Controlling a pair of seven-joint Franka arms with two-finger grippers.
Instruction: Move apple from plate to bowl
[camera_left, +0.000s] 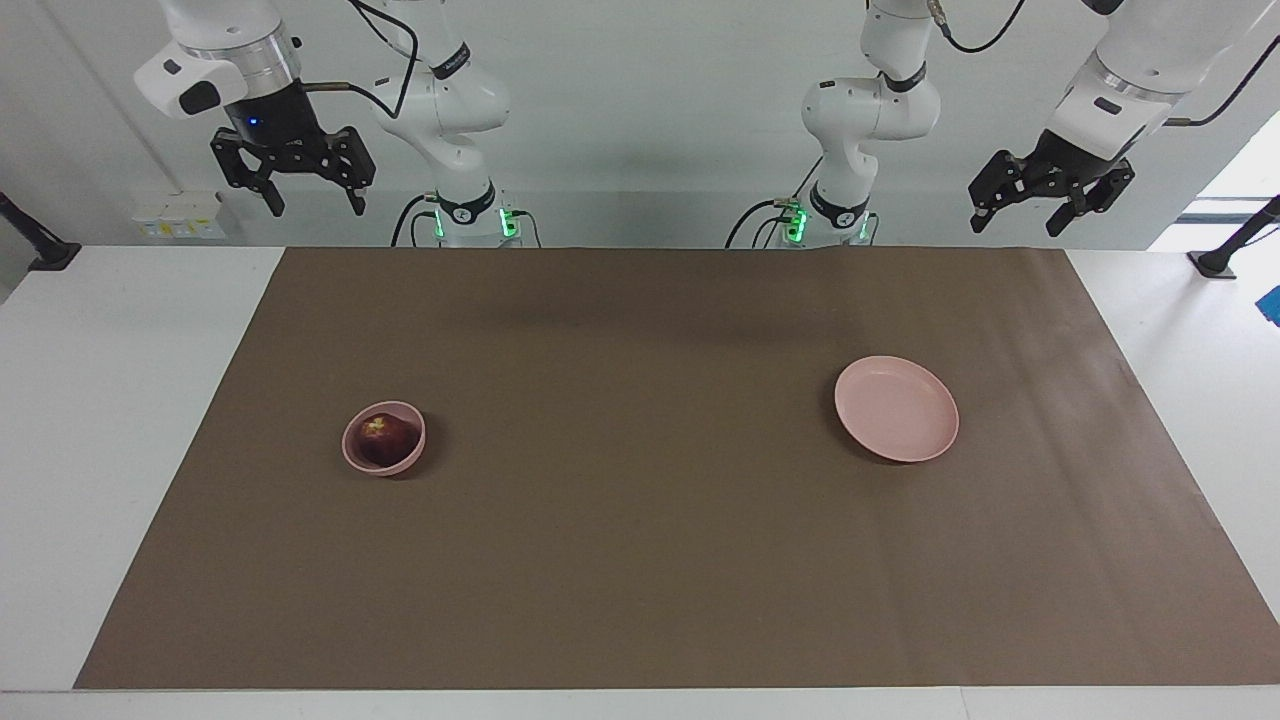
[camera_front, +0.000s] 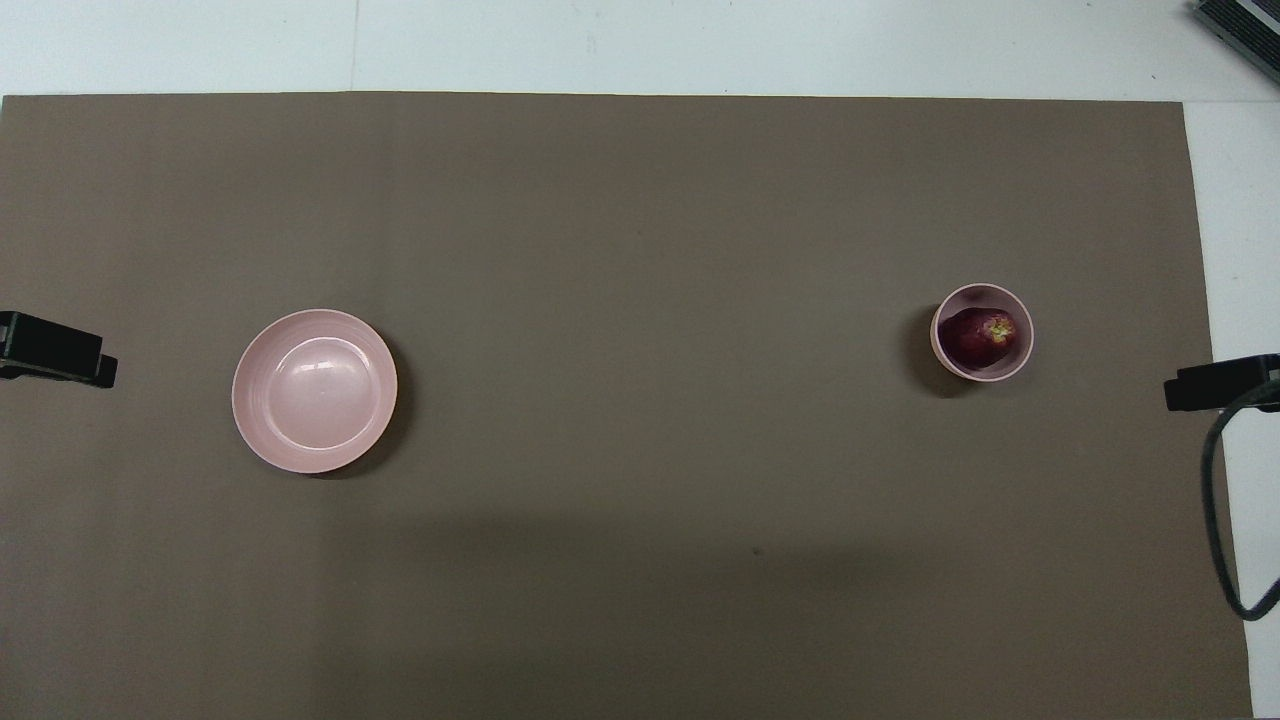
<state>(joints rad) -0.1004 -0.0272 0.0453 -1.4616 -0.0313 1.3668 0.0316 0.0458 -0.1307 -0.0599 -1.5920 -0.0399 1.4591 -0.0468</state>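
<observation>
The dark red apple (camera_left: 386, 438) (camera_front: 981, 336) lies inside the small pink bowl (camera_left: 352, 452) (camera_front: 942, 353), toward the right arm's end of the brown mat. The wide pink plate (camera_left: 897, 409) (camera_front: 314, 390) sits bare toward the left arm's end. My right gripper (camera_left: 314, 203) hangs open high up by its arm's base, over the mat's edge, holding nothing. My left gripper (camera_left: 1016, 220) hangs open and high over the mat's corner near its base, also with nothing in it. In the overhead view only a dark tip of each shows at the side edges.
A brown mat (camera_left: 640, 560) (camera_front: 640, 250) covers most of the white table (camera_left: 110, 400). A black cable (camera_front: 1215, 520) loops down beside the mat at the right arm's end.
</observation>
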